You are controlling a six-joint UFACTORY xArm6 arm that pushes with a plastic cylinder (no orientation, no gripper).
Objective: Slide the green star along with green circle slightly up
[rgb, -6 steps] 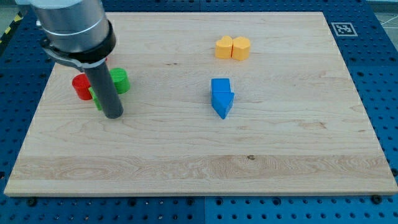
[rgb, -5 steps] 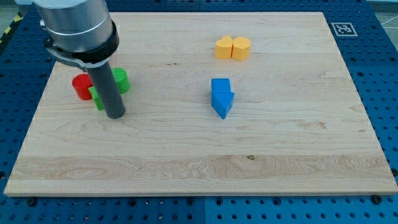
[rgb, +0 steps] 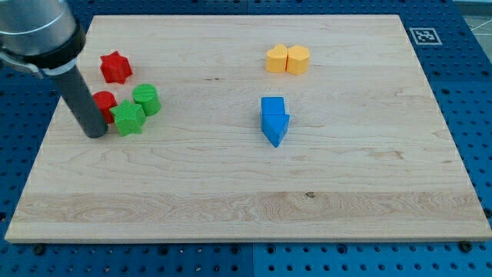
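Note:
The green star lies at the board's left, touching the green circle just up and right of it. A red circle sits against the star's upper left, partly hidden by my rod. My tip rests on the board just left of the green star and below the red circle. A red star lies above the group.
Two yellow blocks sit side by side at the upper middle. A blue cube and a blue triangle lie touching at the centre. The wooden board's left edge is close to my tip.
My rod has moved left, from the lower right of the green star to its left side. The red star, hidden before, now shows.

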